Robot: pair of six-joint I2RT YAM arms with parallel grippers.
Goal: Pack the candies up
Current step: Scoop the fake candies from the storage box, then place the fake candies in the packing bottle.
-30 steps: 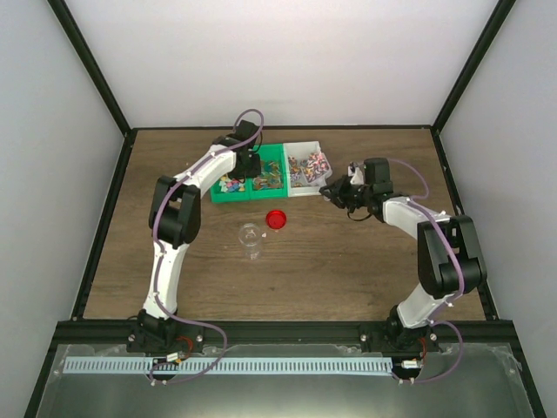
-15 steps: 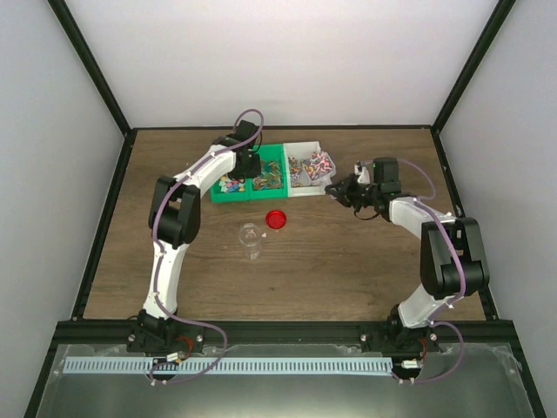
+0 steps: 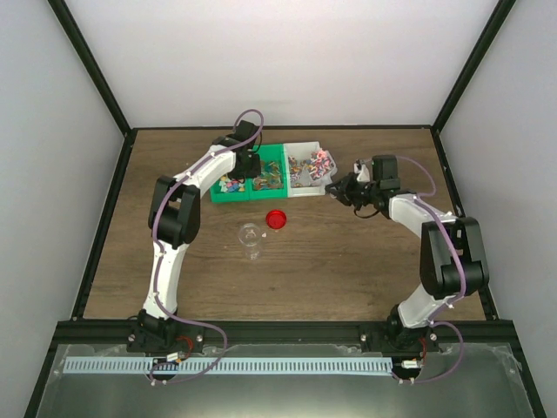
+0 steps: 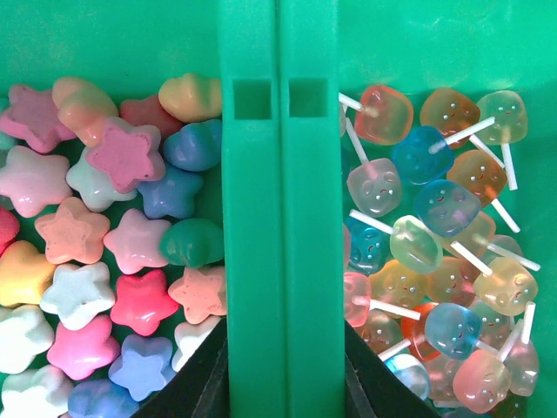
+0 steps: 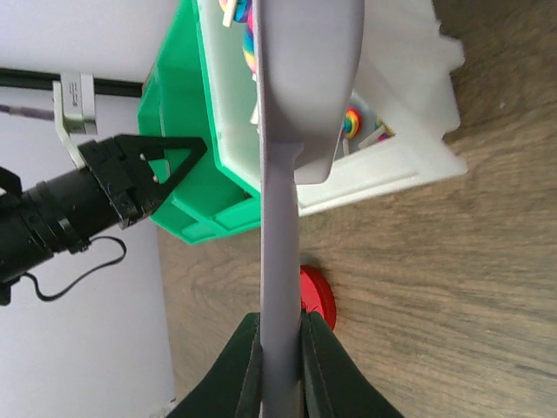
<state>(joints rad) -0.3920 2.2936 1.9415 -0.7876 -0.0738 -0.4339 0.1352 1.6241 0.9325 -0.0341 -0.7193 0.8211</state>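
The candies (image 3: 306,165) are small mixed-colour sweets filling a white bin (image 3: 296,191) at the back; a few also show in the right wrist view (image 5: 351,122). My right gripper (image 3: 338,191) (image 5: 280,348) is shut on the handle of a grey scoop (image 5: 291,174). The scoop's bowl hangs over the white bin's near right corner (image 5: 409,157). My left gripper (image 3: 247,163) (image 4: 285,383) is shut on the double middle wall (image 4: 278,218) of the green bin (image 3: 228,198). Star sweets (image 4: 113,252) lie left of that wall and lollipop gummies (image 4: 435,235) right of it.
A round red lid (image 3: 276,219) (image 5: 318,296) lies on the wooden table in front of the bins. A clear jar (image 3: 251,236) stands just left of it. Black frame posts and grey walls close in the table's sides and back.
My right arm has shifted slightly back and to the right, carrying the scoop up to the white bin's corner. The left arm, bins, lid and jar have not moved.
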